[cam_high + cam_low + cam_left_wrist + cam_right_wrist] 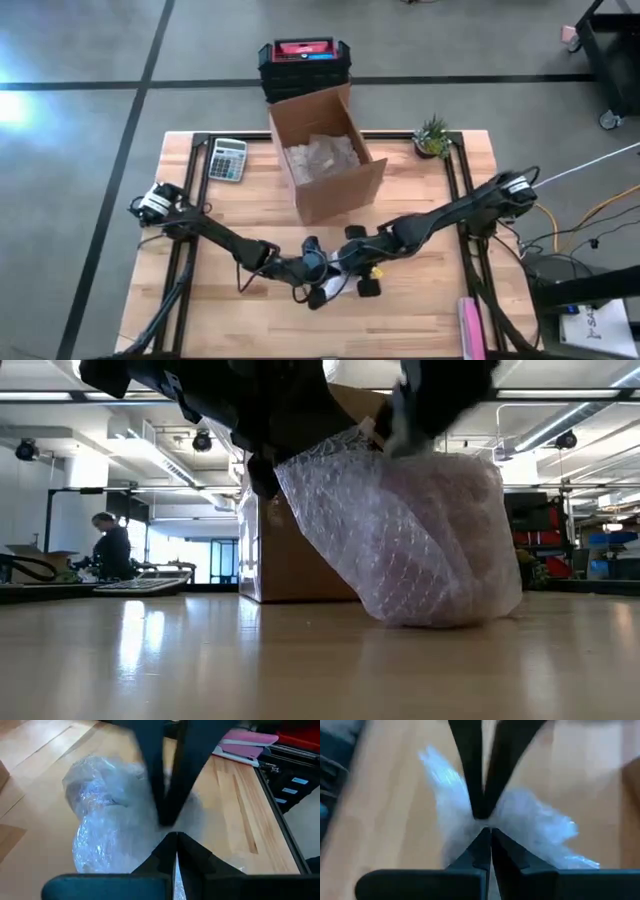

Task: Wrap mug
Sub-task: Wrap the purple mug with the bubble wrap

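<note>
A bundle of clear bubble wrap stands on the wooden table, its bottom on the wood, in front of the cardboard box. The mug is hidden; only wrap shows. Both grippers meet over the bundle near the table's front middle. My left gripper comes from the left and is shut on the wrap. My right gripper comes from the right, facing the left one fingertip to fingertip, and is also shut on the wrap. In the low view they hang at the bundle's top left and top. My left gripper pinches a gathered edge of the wrap between its two fingers, at the bundle's top. The fingers slant down from the table's left. The bundle hangs below them with its bottom on the table. My right gripper pinches bunched wrap at the bundle's top between its two fingers, slanting down from the table's right. How many layers cannot be told. The wrap spreads out below and to both sides of the fingertips.
An open cardboard box with more wrap inside stands just behind the bundle. A calculator lies at the far left, a small plant at the far right, a pink object at the near right edge. Black crates sit beyond the table.
</note>
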### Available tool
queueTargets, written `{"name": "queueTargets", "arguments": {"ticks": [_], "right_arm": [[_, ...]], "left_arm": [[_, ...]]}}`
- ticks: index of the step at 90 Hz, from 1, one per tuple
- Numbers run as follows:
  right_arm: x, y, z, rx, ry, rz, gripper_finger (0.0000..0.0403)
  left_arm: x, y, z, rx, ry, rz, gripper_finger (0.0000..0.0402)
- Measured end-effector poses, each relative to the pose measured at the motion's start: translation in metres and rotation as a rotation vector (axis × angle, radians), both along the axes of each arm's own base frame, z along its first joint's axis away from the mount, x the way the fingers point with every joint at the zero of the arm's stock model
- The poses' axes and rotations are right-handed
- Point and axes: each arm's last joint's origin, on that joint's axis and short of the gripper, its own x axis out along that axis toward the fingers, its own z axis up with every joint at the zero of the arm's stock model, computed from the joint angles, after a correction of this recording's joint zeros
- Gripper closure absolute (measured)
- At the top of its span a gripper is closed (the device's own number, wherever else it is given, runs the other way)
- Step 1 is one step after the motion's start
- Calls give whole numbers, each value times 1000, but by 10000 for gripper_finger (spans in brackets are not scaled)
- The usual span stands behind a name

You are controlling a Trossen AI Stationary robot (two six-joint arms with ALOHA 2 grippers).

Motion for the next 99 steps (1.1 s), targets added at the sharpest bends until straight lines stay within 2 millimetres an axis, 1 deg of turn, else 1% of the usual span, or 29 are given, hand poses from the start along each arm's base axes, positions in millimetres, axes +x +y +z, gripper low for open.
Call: {"name": "queueTargets", "arguments": {"ticks": [15,30,45,57,68,84,99], "right_arm": [[5,-2,-19,-32,34,-8,403],[8,-2,-23,-38,19,-12,403],[15,1,-25,8,-29,-3,403],[19,3,-29,34,-44,-22,403],[21,3,-28,43,-71,-23,403],[31,4,-23,74,-172,-12,403],[33,4,-21,65,-187,6,403]], "left_arm": [[-1,0,3,-1,-3,-1,402],[-7,1,14,-7,-8,-10,402],[-21,4,38,-36,-5,-3,402],[-31,8,44,-6,58,13,401],[-37,14,52,20,70,55,402],[-35,19,54,25,49,91,402],[-30,17,45,23,62,87,401]]}}
